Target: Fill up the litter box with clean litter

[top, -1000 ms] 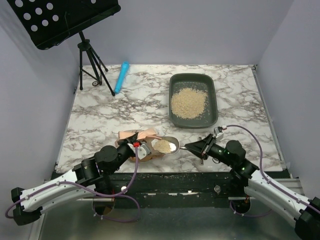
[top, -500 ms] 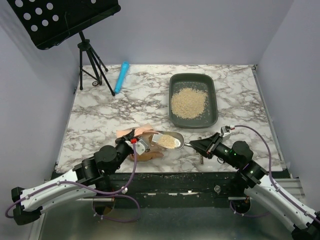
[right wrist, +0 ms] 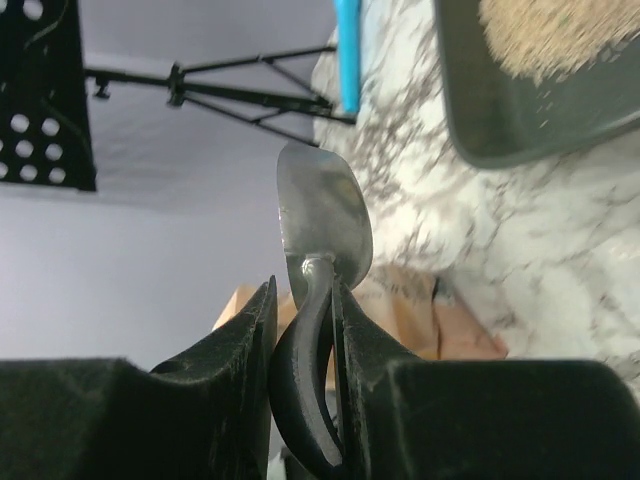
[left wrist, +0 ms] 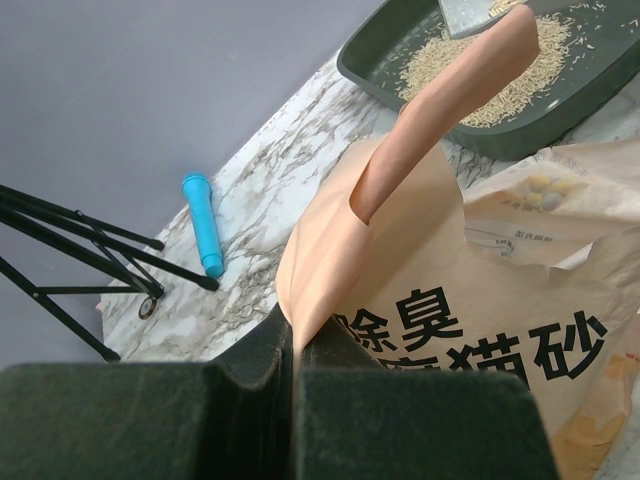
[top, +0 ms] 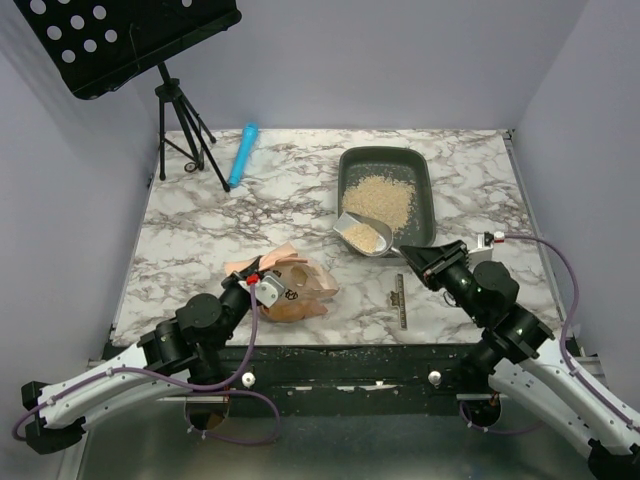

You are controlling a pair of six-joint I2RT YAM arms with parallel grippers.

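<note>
Litter box [top: 426,212]: on the marble table [top: 220,230], right arm's side, holding a pile of clean litter [top: 382,197].
Scoop [top: 362,234]: loaded, over the box's near-left corner.
Right gripper [top: 414,258]: pinching the scoop's handle, just beside the box.
Left gripper [top: 259,281]: fingers pressed together on the orange bag's [top: 300,288] edge, near-left of the box.

filled scoop [top: 364,235] over litter box [top: 386,153], orange bag [top: 306,286]

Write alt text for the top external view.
The right jaws hold a scoop of litter at the near corner of the litter box, which already holds a pile. The left jaws pinch the orange bag on the marble table.
</note>
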